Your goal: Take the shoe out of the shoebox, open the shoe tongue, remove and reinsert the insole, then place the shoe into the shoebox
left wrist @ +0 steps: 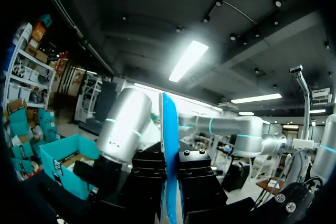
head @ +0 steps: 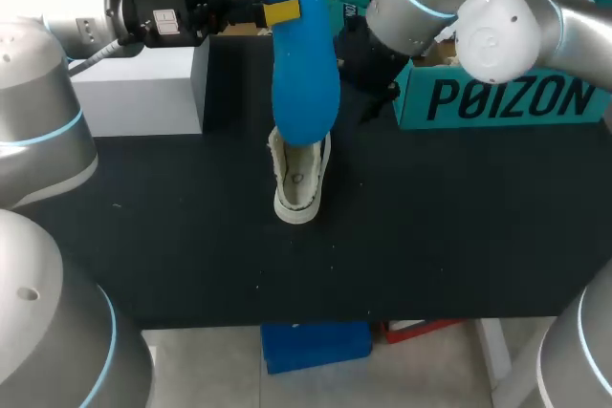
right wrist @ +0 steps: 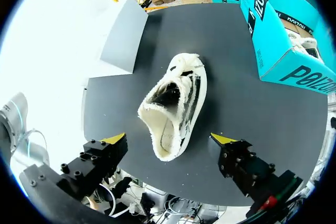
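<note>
Our head view shows the left tool (head: 280, 12) raised above the tabletop (head: 459, 226), clamped on the blue insole (head: 304, 54), which hangs over the white shoe (head: 298, 179). Only the right wrist view reveals the right tool (right wrist: 169, 139) spread wide above that shoe, touching nothing (we see straight into its opening). The teal shoebox (head: 507, 93) stands well apart from the shoe, bearing dark lettering on its side.

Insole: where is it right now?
Head view: the blue insole is clamped in the left gripper, raised over the white shoe, which lies left of the teal shoebox.
</note>
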Controlling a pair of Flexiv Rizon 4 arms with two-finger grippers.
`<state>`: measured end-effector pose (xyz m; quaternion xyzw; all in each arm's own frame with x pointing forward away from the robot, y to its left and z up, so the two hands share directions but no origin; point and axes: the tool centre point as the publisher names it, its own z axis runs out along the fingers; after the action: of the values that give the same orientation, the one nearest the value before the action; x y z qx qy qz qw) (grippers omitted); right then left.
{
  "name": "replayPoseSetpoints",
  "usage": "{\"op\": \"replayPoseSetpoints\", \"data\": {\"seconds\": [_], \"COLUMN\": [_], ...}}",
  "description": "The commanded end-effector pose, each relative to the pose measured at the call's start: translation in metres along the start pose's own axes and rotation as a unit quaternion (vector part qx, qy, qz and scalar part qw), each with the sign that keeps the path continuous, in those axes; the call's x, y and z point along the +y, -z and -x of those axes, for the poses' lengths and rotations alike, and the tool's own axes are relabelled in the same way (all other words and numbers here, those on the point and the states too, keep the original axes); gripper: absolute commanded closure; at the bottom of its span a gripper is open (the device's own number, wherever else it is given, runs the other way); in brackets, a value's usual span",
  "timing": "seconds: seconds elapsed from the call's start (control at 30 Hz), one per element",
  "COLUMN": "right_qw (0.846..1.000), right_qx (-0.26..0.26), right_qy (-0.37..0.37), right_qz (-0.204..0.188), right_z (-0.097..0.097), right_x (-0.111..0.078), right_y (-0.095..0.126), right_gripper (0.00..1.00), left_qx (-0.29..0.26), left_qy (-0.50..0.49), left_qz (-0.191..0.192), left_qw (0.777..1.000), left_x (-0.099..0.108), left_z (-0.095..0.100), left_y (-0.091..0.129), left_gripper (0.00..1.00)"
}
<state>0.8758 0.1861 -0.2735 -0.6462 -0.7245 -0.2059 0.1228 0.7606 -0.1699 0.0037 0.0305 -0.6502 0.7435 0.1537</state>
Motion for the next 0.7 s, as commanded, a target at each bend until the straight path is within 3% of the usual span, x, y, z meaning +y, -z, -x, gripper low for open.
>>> {"op": "replayPoseSetpoints", "data": {"seconds": [0.03,0.63,0.7], "right_qw": [0.995,0.995,0.991], "right_qx": [0.096,0.096,0.129], "right_qy": [0.0,0.0,-0.018], "right_qz": [0.008,0.008,0.018], "right_z": [0.0084,0.0084,0.0125], "right_x": [-0.0084,-0.0084,-0.0132], "right_y": [0.004,0.004,0.0088], "right_gripper": [0.0,0.0,0.0], "left_qx": [-0.002,-0.002,-0.002], "left_qy": [0.0,0.0,0.0], "left_qz": [0.0,0.0,0.0], "left_qw": [1.0,1.0,1.0], "left_x": [0.0008,0.0008,0.0008], "left_z": [-0.0002,-0.0002,-0.0002], "left_y": [-0.0015,-0.0015,-0.0015], "left_gripper": [1.0,1.0,1.0]}}
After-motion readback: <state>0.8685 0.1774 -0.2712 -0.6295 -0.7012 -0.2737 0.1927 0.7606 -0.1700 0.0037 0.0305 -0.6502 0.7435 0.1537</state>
